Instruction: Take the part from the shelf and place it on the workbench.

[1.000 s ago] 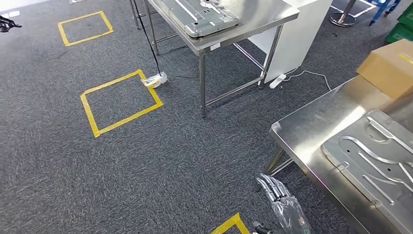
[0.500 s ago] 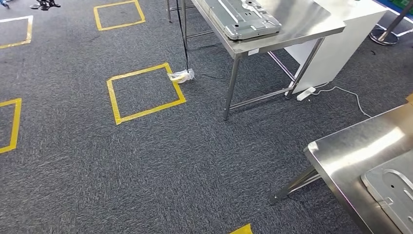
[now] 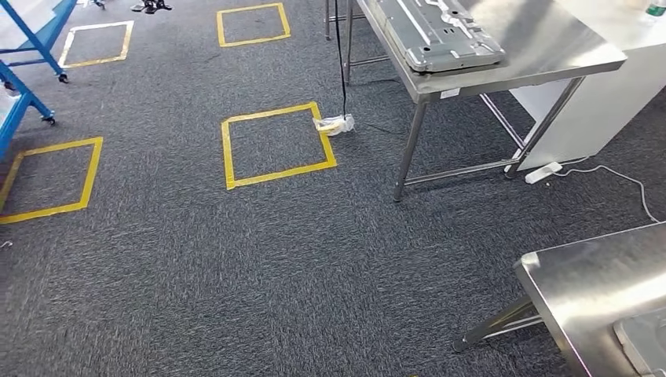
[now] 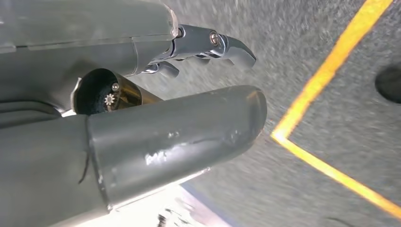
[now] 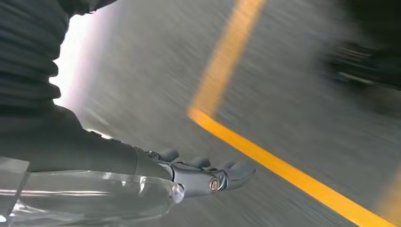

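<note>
Both hands hang over the carpet with nothing in them: the left hand (image 4: 156, 109), in its wrist view, has its thick thumb and darker fingers apart with no part between them, and the right hand (image 5: 189, 177) reaches out flat, fingers extended and loose, above a yellow tape line. Judging by that, the carry has not begun for whatever piece comes next — no part is in hand, and the fetch from the shelf and the set-down both remain. One grey pressed metal part (image 3: 436, 31) lies on the far steel table (image 3: 565, 47), near its front edge. A second steel table (image 3: 597, 275) stands at the near right, well apart from the far table, and a pale corner at the picture's edge on it (image 3: 644, 345) may be another part; too little shows to be sure. Which of the two tables is the workbench I cannot tell. A blue frame on castors (image 3: 31, 55), far to the left of the far table, may be the shelf, though no part can be seen on it. Counted: two steel tables, one part in clear sight, four yellow floor squares — one of them (image 3: 276, 145) just left of the far table's front leg — one white power strip (image 3: 543, 172) under that table, and one dark cable (image 3: 341, 47) hanging beside it.
</note>
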Robot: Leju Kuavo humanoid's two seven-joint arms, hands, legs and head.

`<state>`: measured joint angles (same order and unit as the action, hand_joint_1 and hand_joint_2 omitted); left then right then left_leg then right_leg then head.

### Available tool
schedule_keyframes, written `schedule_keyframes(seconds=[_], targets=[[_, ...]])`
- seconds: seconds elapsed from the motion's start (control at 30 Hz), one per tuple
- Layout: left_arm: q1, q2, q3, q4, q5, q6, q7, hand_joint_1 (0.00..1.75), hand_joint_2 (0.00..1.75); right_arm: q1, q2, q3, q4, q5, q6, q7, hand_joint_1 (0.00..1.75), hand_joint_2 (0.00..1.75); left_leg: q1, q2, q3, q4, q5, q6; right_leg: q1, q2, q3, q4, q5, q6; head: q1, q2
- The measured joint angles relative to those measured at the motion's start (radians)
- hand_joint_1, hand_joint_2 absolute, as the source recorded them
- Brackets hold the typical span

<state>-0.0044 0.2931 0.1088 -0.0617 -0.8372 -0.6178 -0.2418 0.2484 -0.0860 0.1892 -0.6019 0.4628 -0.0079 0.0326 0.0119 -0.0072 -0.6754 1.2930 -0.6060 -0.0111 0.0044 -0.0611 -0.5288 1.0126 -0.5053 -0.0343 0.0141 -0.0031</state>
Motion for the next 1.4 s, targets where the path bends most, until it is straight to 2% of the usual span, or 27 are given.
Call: schedule_keyframes(seconds=[0.07,0.13,0.2,0.27,0.33,0.4,0.43,0.47,0.5,0.53,0.57,0.63,0.7,0.77,0.8,0.87,0.93,0.97,1.0,1.03,1.07,1.13,1.2,1.27,1.3,1.33,1.4], targets=[[-0.038,0.019,-0.017,-0.064,0.012,-0.077,0.064,0.0,0.0,-0.087,0.028,0.026,0.109,0.026,-0.024,-0.093,0.0,1.75,0.0,0.02,0.063,-0.107,0.063,0.0,0.001,-0.024,0.002,0.005,-0.002,0.002,0.0,0.0],[-0.068,0.032,-0.041,-0.126,0.047,-0.116,0.113,0.0,0.0,-0.151,0.052,0.053,0.191,0.05,-0.024,-0.1,0.0,1.75,-0.006,0.06,0.126,-0.229,0.106,0.01,0.006,-0.045,0.005,0.011,-0.007,0.008,0.0,0.0],[-0.083,0.038,-0.069,-0.178,0.083,-0.134,0.15,0.0,0.0,-0.189,0.064,0.076,0.254,0.063,-0.009,-0.075,0.0,1.75,-0.012,0.068,0.137,-0.265,0.111,0.024,0.01,-0.066,0.008,0.013,-0.01,0.015,0.001,0.0],[-0.087,0.041,-0.099,-0.215,0.121,-0.141,0.177,0.0,0.0,-0.211,0.066,0.088,0.294,0.062,0.016,-0.04,0.0,1.75,-0.009,0.043,0.134,-0.272,0.118,0.036,0.009,-0.076,0.011,0.014,-0.013,0.023,0.001,0.0],[-0.091,0.044,-0.136,-0.246,0.164,-0.143,0.197,0.0,0.0,-0.22,0.066,0.092,0.324,0.057,0.039,-0.008,0.0,1.75,-0.004,0.023,0.136,-0.281,0.127,0.048,0.004,-0.029,-0.005,0.053,-0.043,0.034,0.001,0.0],[-0.102,0.047,-0.179,-0.273,0.207,-0.14,0.21,0.0,0.0,-0.22,0.066,0.092,0.35,0.05,0.053,0.012,0.0,1.75,-0.002,0.002,0.134,-0.283,0.131,0.054,-0.002,0.036,-0.062,0.167,-0.105,0.04,0.001,0.0],[-0.107,0.048,-0.201,-0.284,0.225,-0.138,0.214,0.0,0.0,-0.22,0.066,0.093,0.361,0.047,0.056,0.017,0.0,1.75,-0.003,-0.01,0.131,-0.283,0.132,0.055,-0.004,0.05,-0.097,0.235,-0.13,0.042,0.001,0.0],[-0.111,0.048,-0.221,-0.293,0.239,-0.136,0.216,0.0,0.0,-0.222,0.066,0.094,0.369,0.044,0.058,0.02,0.0,1.75,-0.004,-0.022,0.131,-0.282,0.132,0.055,-0.005,0.056,-0.125,0.282,-0.14,0.042,0.001,0.0],[-0.112,0.049,-0.241,-0.3,0.254,-0.133,0.219,0.0,0.0,-0.223,0.066,0.094,0.376,0.043,0.059,0.02,0.0,1.75,-0.004,-0.035,0.131,-0.281,0.131,0.055,-0.005,0.059,-0.137,0.295,-0.128,0.041,0.002,0.0],[-0.113,0.049,-0.259,-0.307,0.269,-0.129,0.223,0.0,0.0,-0.225,0.066,0.095,0.38,0.041,0.059,0.019,0.0,1.75,-0.005,-0.048,0.133,-0.28,0.131,0.054,-0.005,0.063,-0.13,0.265,-0.096,0.039,0.002,0.0],[-0.114,0.05,-0.276,-0.313,0.283,-0.125,0.226,0.0,0.0,-0.226,0.066,0.095,0.383,0.041,0.058,0.019,0.0,1.75,-0.005,-0.062,0.135,-0.279,0.13,0.053,-0.005,0.073,-0.107,0.204,-0.051,0.035,0.002,0.0],[-0.118,0.05,-0.307,-0.325,0.303,-0.12,0.231,0.0,0.0,-0.226,0.066,0.096,0.391,0.041,0.057,0.018,0.0,1.75,-0.004,-0.087,0.134,-0.276,0.126,0.048,-0.006,0.12,-0.055,0.072,0.014,0.027,0.001,0.0],[-0.12,0.052,-0.335,-0.335,0.323,-0.119,0.233,0.0,0.0,-0.23,0.066,0.096,0.398,0.04,0.057,0.014,0.0,1.75,0.0,-0.109,0.127,-0.276,0.127,0.037,-0.004,0.145,-0.036,0.021,0.024,0.022,0.002,0.0],[-0.118,0.057,-0.366,-0.344,0.357,-0.116,0.238,0.0,0.0,-0.239,0.066,0.098,0.4,0.042,0.055,0.001,0.0,1.75,0.005,-0.13,0.123,-0.282,0.131,0.023,-0.004,0.124,-0.029,0.008,0.026,0.017,0.002,0.0],[-0.115,0.06,-0.382,-0.349,0.376,-0.114,0.241,0.0,0.0,-0.242,0.067,0.1,0.4,0.044,0.054,-0.007,0.0,1.75,0.005,-0.123,0.121,-0.28,0.128,0.019,-0.005,0.112,-0.022,-0.002,0.029,0.012,0.002,0.0],[-0.114,0.068,-0.413,-0.358,0.405,-0.107,0.248,0.0,0.0,-0.244,0.069,0.104,0.401,0.049,0.052,-0.02,0.0,1.75,0.001,-0.072,0.097,-0.226,0.093,0.013,-0.009,0.083,-0.007,-0.023,0.036,0.003,0.0,0.0],[-0.115,0.072,-0.437,-0.368,0.422,-0.102,0.251,0.0,0.0,-0.243,0.07,0.108,0.403,0.051,0.05,-0.026,0.0,1.75,0.002,-0.019,0.032,-0.1,0.032,0.006,-0.005,0.053,-0.003,-0.028,0.034,-0.004,0.0,0.0],[-0.114,0.073,-0.447,-0.371,0.426,-0.102,0.251,0.0,0.0,-0.243,0.07,0.109,0.405,0.051,0.049,-0.027,0.0,1.75,0.004,-0.009,0.001,-0.042,0.012,0.002,-0.004,0.038,-0.002,-0.027,0.032,-0.005,0.0,0.0],[-0.111,0.073,-0.456,-0.374,0.428,-0.102,0.251,0.0,0.0,-0.243,0.07,0.111,0.406,0.052,0.049,-0.028,0.0,1.75,0.006,-0.003,-0.017,-0.012,0.011,-0.001,-0.003,0.024,-0.002,-0.026,0.03,-0.005,0.0,0.0],[-0.108,0.074,-0.463,-0.375,0.429,-0.102,0.251,0.0,0.0,-0.244,0.07,0.112,0.406,0.053,0.049,-0.029,0.0,1.75,0.009,0.001,-0.015,-0.02,0.029,-0.004,-0.002,0.012,-0.001,-0.024,0.027,-0.004,0.0,0.0],[-0.106,0.076,-0.47,-0.377,0.431,-0.102,0.252,0.0,0.0,-0.245,0.07,0.113,0.407,0.055,0.048,-0.031,0.0,1.75,0.01,0.008,0.007,-0.068,0.063,-0.005,-0.003,0.0,0.002,-0.021,0.022,-0.001,0.0,0.0],[-0.105,0.08,-0.48,-0.38,0.44,-0.1,0.252,0.0,0.0,-0.246,0.07,0.115,0.407,0.057,0.044,-0.035,0.0,1.75,0.008,0.045,0.074,-0.203,0.125,-0.004,-0.002,-0.023,0.006,-0.011,0.011,0.008,-0.001,0.0],[-0.104,0.085,-0.492,-0.386,0.455,-0.096,0.253,0.0,0.0,-0.248,0.069,0.116,0.407,0.059,0.041,-0.037,0.0,1.75,0.002,0.064,0.105,-0.271,0.144,0.008,0.002,-0.041,0.008,-0.004,0.002,0.018,0.0,0.0],[-0.1,0.09,-0.503,-0.39,0.468,-0.093,0.256,0.0,0.0,-0.253,0.069,0.116,0.408,0.06,0.039,-0.039,0.0,1.75,-0.001,0.046,0.102,-0.274,0.144,0.021,0.004,-0.057,0.01,-0.003,-0.002,0.025,0.001,0.0],[-0.097,0.092,-0.509,-0.391,0.474,-0.092,0.258,0.0,0.0,-0.256,0.069,0.117,0.408,0.06,0.039,-0.039,0.0,1.75,0.0,0.037,0.102,-0.277,0.147,0.027,0.002,-0.053,0.011,0.002,-0.007,0.03,0.001,0.0],[-0.095,0.095,-0.514,-0.392,0.481,-0.09,0.259,0.0,0.0,-0.257,0.069,0.117,0.408,0.06,0.039,-0.041,0.0,1.75,0.001,0.028,0.102,-0.279,0.15,0.033,-0.001,-0.035,0.005,0.017,-0.02,0.035,0.001,0.0],[-0.095,0.1,-0.524,-0.398,0.495,-0.086,0.262,0.0,0.0,-0.255,0.069,0.117,0.409,0.06,0.038,-0.043,0.0,1.75,0.003,0.01,0.102,-0.283,0.155,0.044,-0.007,0.021,-0.036,0.111,-0.078,0.043,0.001,0.0]])
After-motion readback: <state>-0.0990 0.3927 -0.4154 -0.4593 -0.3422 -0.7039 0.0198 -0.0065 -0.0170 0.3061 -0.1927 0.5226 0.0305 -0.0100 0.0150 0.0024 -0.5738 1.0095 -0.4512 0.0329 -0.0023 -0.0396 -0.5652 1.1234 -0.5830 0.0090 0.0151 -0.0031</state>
